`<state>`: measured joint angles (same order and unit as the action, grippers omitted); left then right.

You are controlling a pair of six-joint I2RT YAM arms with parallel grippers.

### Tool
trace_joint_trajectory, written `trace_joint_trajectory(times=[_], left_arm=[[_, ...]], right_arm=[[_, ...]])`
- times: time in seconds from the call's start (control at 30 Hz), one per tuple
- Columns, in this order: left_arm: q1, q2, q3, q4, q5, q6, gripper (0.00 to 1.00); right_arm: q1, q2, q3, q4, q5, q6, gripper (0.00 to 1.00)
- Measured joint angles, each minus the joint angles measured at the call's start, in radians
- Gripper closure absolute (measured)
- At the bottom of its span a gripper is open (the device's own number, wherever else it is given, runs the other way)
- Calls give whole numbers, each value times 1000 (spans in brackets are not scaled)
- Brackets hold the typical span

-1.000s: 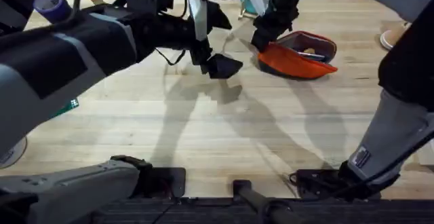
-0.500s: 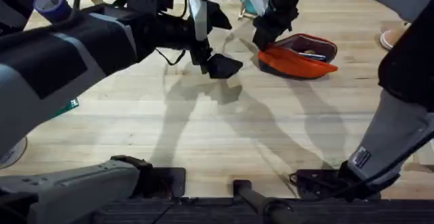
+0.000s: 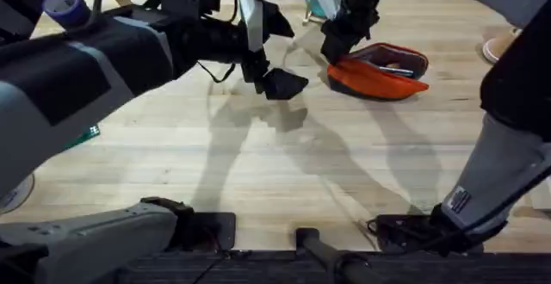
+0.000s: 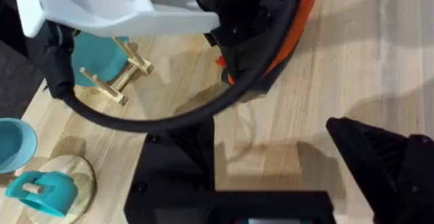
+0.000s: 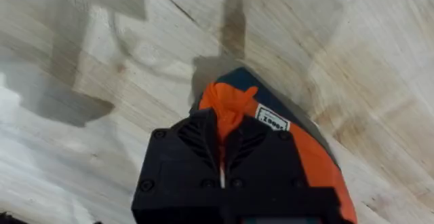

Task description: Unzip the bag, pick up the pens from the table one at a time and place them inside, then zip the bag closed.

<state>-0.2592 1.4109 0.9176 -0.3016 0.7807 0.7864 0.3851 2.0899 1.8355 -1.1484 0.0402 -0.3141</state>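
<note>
The orange bag (image 3: pixel 372 78) lies right of the table's centre, toward the back, with its top gaping open. A slim grey pen (image 3: pixel 397 71) shows inside the opening; I cannot make out a second pen. My right gripper (image 3: pixel 336 50) is at the bag's left end. In the right wrist view this gripper (image 5: pixel 222 137) is shut on an orange fabric tab at the end of the bag (image 5: pixel 313 164). My left gripper (image 3: pixel 271 82) hovers open a little left of the bag, holding nothing. In the left wrist view its fingers (image 4: pixel 380 159) are spread wide.
A purple tape roll (image 3: pixel 65 7) sits at the far left. Teal holders with pale wooden sticks (image 4: pixel 112 64) stand behind the bag. A green item (image 3: pixel 86 136) lies at the left edge. Bare wood stretches across the table's middle and front.
My right gripper has closed on the bag's end. The left arm has stayed still.
</note>
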Motion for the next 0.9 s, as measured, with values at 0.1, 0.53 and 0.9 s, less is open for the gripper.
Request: trace_joint_trajectory(times=[0.1,0.53,0.9], left_arm=[[0,0,0,0,0,0,6],[0,0,0,0,0,0,5],[0,0,0,0,0,0,5]], right_arm=[[0,-2,0,0,0,0,971],[-1,-43,0,2,11,14,970],[-2,-55,0,2,13,19,969]])
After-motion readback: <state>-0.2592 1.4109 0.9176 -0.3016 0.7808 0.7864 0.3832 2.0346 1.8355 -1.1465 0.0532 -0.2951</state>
